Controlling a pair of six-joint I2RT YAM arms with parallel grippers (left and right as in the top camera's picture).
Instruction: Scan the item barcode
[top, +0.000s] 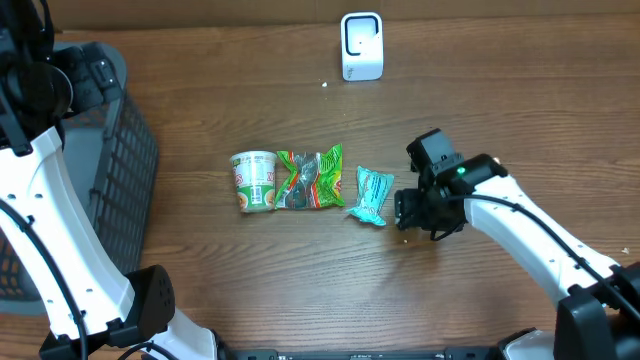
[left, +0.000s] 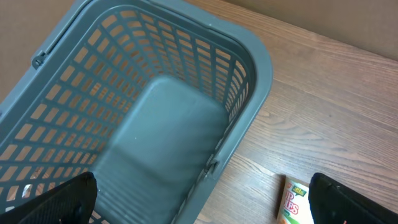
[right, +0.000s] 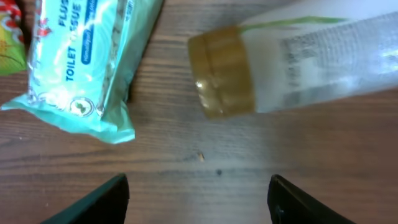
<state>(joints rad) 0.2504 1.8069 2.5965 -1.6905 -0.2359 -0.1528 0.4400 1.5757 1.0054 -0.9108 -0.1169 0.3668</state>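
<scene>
White arm links (top: 520, 228), black joints (top: 436, 152), green light (top: 461, 170).

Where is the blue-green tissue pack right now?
The teal plastic toilet-tissue pack lies mid-table in the overhead view, right of centre, between the green crinkly snack bag and the right claw.

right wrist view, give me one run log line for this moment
right gripper open, empty | bottle lying on table | tissue pack beside it | left gripper open, at basket

Grey basket (left: 258, 68) on wooden table (left: 336, 93), cup (left: 295, 202) nearby
</scene>
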